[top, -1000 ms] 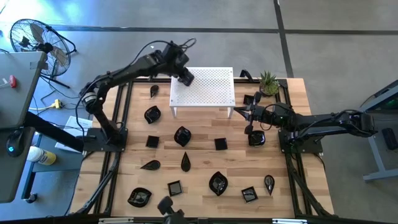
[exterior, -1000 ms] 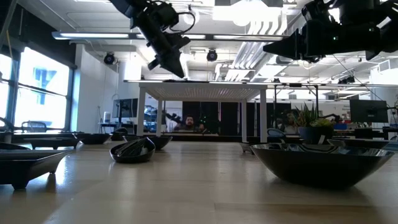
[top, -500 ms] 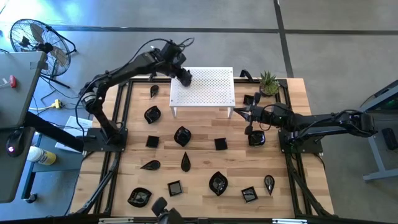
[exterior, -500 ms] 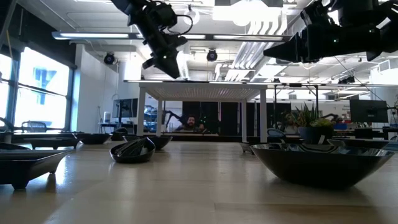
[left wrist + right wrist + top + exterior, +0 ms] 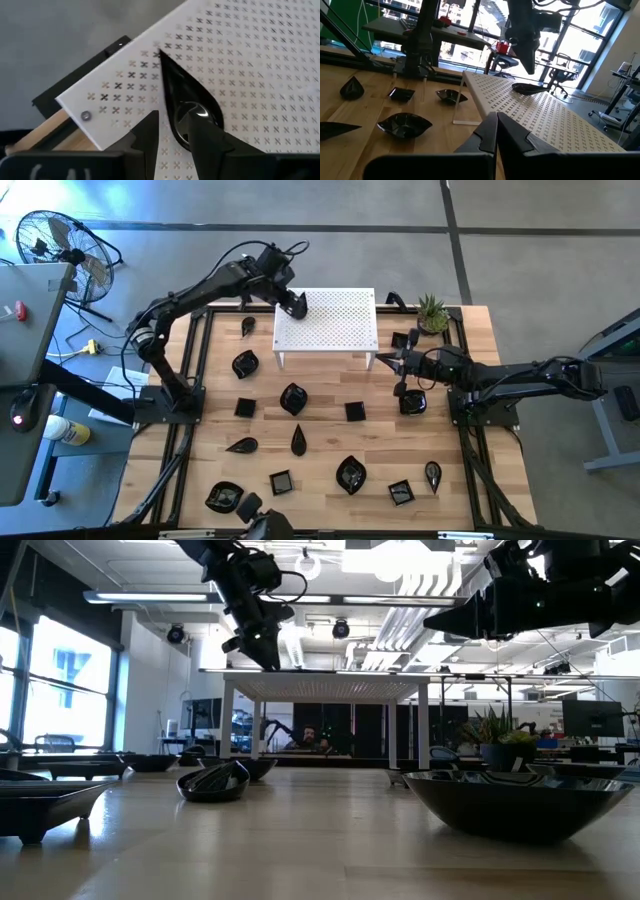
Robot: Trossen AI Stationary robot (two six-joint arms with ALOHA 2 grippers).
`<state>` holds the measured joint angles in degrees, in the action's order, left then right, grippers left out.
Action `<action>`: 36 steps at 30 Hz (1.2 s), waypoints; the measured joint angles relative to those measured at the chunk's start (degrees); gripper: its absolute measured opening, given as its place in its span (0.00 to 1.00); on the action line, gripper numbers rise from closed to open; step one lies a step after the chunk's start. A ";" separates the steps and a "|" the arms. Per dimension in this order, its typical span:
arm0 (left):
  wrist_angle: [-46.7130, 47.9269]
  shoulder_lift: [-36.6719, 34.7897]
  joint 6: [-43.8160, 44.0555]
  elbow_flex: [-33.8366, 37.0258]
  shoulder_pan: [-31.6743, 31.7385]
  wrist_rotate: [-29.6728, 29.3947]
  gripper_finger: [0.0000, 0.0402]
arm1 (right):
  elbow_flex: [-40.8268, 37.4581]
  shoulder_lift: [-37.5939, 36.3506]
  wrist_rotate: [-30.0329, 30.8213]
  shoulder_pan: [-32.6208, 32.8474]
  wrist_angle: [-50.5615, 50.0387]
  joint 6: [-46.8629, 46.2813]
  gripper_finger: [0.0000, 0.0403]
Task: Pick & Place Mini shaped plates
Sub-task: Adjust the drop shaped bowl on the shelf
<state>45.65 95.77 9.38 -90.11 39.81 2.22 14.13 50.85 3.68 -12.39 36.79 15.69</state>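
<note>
A glossy black teardrop plate lies flat on the far left corner of the white perforated stand; the right wrist view also shows this plate. My left gripper hangs open just above the plate's round end, slanting down. In the right wrist view its fingers end a little short of the plate. Several more black mini shaped plates rest on the wooden table. My right gripper hovers shut and level beside the stand's right end.
A green potted plant stands at the far right corner. Two black plates sit right by my right gripper. The stand rests on thin legs, with room under it. A fan stands off the table's left side.
My left gripper has partly opened over the teardrop plate, which lies on the stand's far left corner. The gripper has tipped a little more steeply downward over that corner and has otherwise stayed in place.
</note>
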 joint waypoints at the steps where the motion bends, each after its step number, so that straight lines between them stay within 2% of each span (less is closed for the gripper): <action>1: 0.00 0.00 -0.81 0.00 0.00 0.44 0.25 | 0.00 0.00 0.00 0.01 0.02 -0.01 0.01; 8: -0.20 1.94 -3.14 0.06 0.36 -0.05 0.25 | 0.00 0.00 -0.10 -0.01 0.35 -0.06 0.00; 13: -0.54 3.80 -5.10 0.07 2.61 4.82 0.25 | 0.00 0.00 -0.40 0.01 0.36 -0.18 0.01; 21: -0.98 3.96 -6.29 0.07 2.51 3.31 0.24 | 0.00 0.00 -0.39 -0.02 0.36 -0.12 0.00; 32: -0.48 3.93 -6.20 0.07 2.56 4.12 0.03 | 0.00 0.00 -0.39 -0.01 0.36 -0.11 0.00; 36: -0.41 3.91 -3.49 0.07 2.54 4.89 0.01 | 0.00 0.00 -0.20 -0.01 0.36 0.02 0.01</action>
<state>45.24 99.68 5.89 -90.04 42.35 7.11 14.13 50.85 3.49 -12.40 37.15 15.70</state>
